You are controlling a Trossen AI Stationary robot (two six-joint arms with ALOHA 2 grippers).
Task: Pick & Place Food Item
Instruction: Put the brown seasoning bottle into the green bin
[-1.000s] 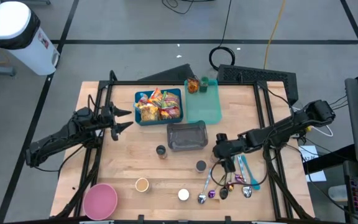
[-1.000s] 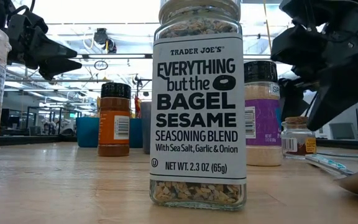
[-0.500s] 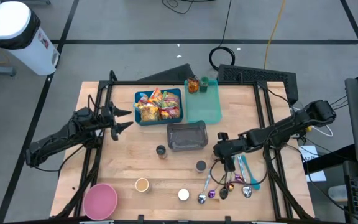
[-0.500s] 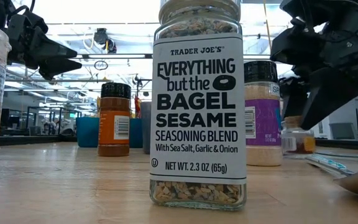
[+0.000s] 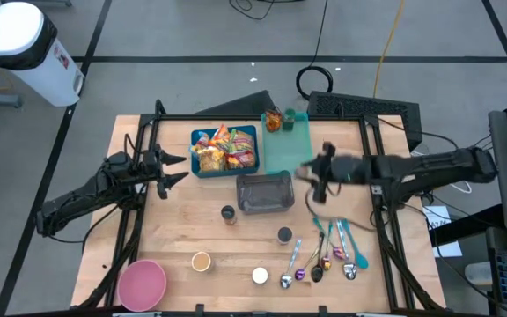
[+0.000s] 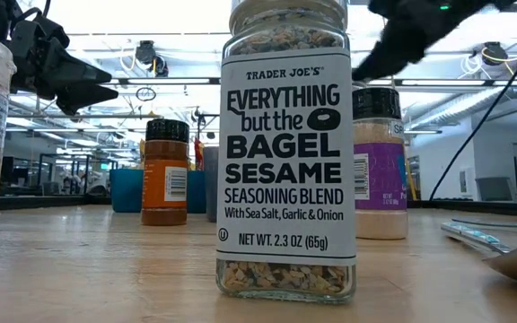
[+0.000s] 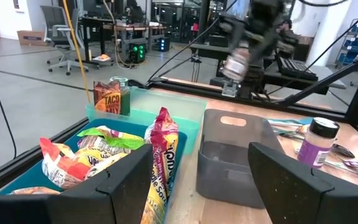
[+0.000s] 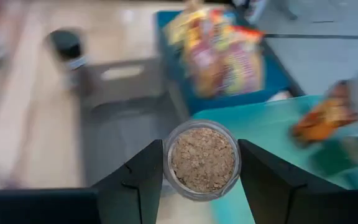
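Observation:
A small clear spice jar of brown granules hangs in the air between the fingers of my right gripper, over the right end of the grey bin. The left wrist view shows the same jar high above the bin. Behind the bin, a blue bin is full of snack packets and a teal tray carries a taco seasoning jar. My left gripper waits open at the table's left, pointing level toward the blue bin. My right gripper pinches the jar's round sides between its two fingers, one on each side. The fingers slant down from the table's right. A round end of the jar faces the wrist camera. The jar is lifted clear of the table and the bin.
Other spice jars stand on the near half of the table. Several spoons lie at the near right. A pink bowl sits at the near left corner.
My right gripper has shut on the small jar beside the spoons, then risen fast and swung toward the far edge, tipping nearer to level. The jar has left the table and now hangs above the grey bin's right end.

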